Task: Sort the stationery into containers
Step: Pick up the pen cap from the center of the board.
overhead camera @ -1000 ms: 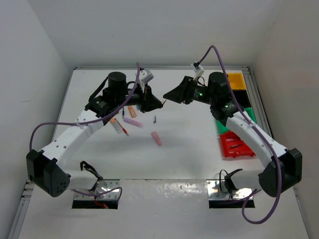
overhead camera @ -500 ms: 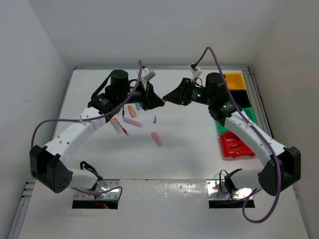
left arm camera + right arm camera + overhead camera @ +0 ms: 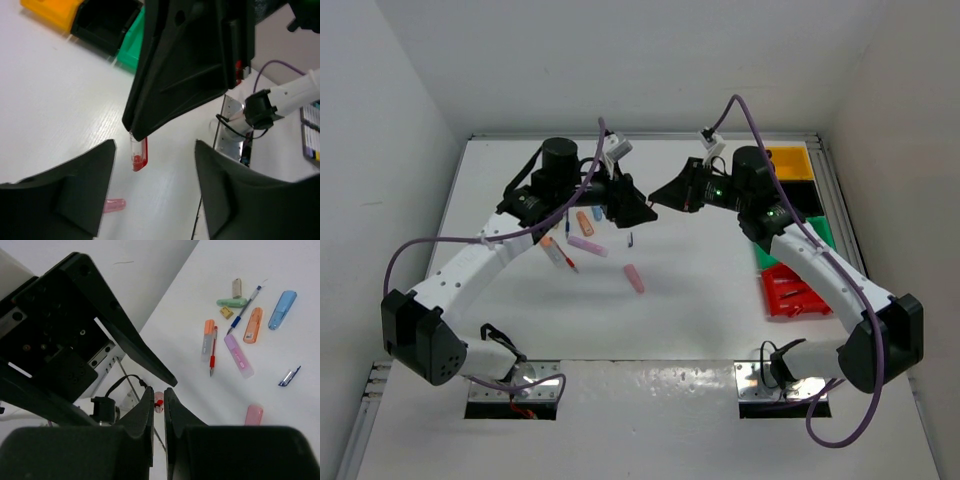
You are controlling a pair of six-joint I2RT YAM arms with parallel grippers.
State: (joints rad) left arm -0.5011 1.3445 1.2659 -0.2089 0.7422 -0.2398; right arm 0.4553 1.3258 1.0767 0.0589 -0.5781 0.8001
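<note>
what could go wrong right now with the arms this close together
The right gripper holds a clear-and-red pen cap only at the very tip of its jaws, so it may slip and drop. The left gripper, open, sits very close to it; a slightly misjudged move could make them collide.

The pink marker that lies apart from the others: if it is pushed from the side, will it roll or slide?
The pink marker looks short with rounded ends, so a side push would probably roll it a little. It seems to be small, rigid plastic, so it is likely light to lift. Its smooth shell may slip in a weak grip.
</note>
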